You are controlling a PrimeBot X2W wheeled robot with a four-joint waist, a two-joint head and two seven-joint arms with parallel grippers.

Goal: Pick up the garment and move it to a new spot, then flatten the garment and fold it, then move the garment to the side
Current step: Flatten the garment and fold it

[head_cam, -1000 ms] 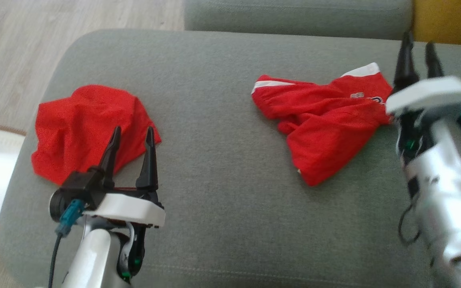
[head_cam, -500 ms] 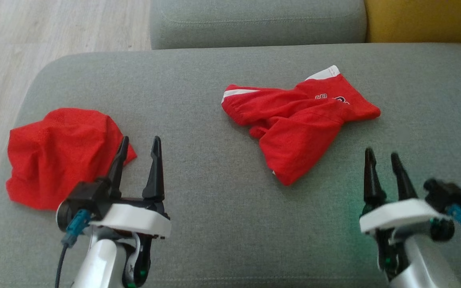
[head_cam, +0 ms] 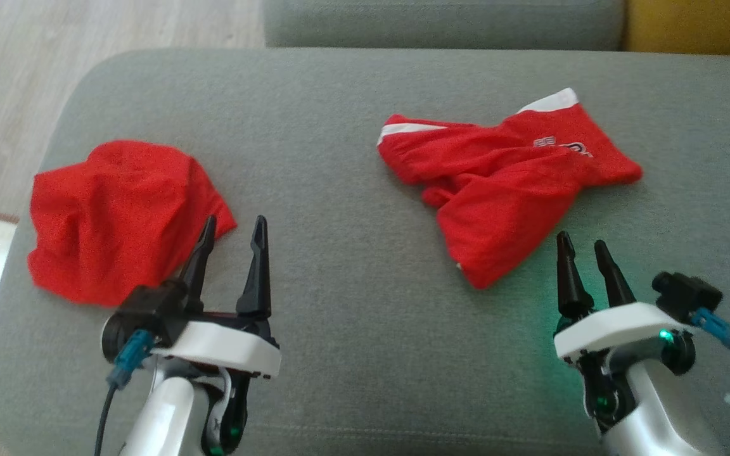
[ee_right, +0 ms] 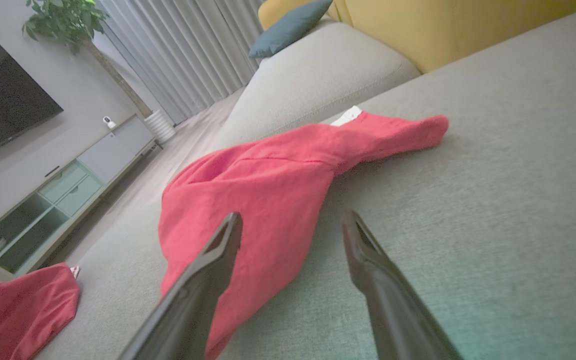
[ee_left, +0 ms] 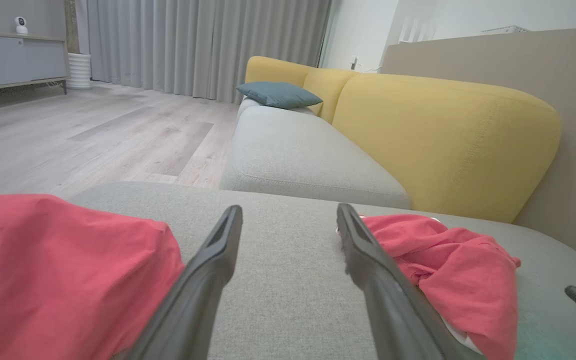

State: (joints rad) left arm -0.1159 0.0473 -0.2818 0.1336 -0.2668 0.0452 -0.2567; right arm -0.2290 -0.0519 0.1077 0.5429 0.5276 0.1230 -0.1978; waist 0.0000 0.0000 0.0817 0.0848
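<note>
Left claw (head_cam: 235,221): stands fully open at the lower left of the head view and grips nothing. Left finger crosses the near right corner of the plain red garment (head_cam: 111,215) in that view; cannot tell whether it touches the cloth. Right claw (head_cam: 581,239): open too, holds nothing, points toward the right part of the red garment with white trim (head_cam: 504,177), just beside it but apart.

Both garments: lie crumpled on the grey seat cushion (head_cam: 352,316), well apart from each other. Plain one near the left edge, trimmed one to the right of the middle. Cannot tell which of the two belongs to the task. On the trimmed one: white bands at two far corners and small lettering close to the right band.

Farther away: second grey cushion (head_cam: 441,22) behind the first, yellow backrest (head_cam: 694,25) at the far right, pale wood floor (head_cam: 23,82) at the far left. In the left wrist view: blue pillow (ee_left: 278,94) on the far seat, grey curtains (ee_left: 193,45) beyond the floor.
</note>
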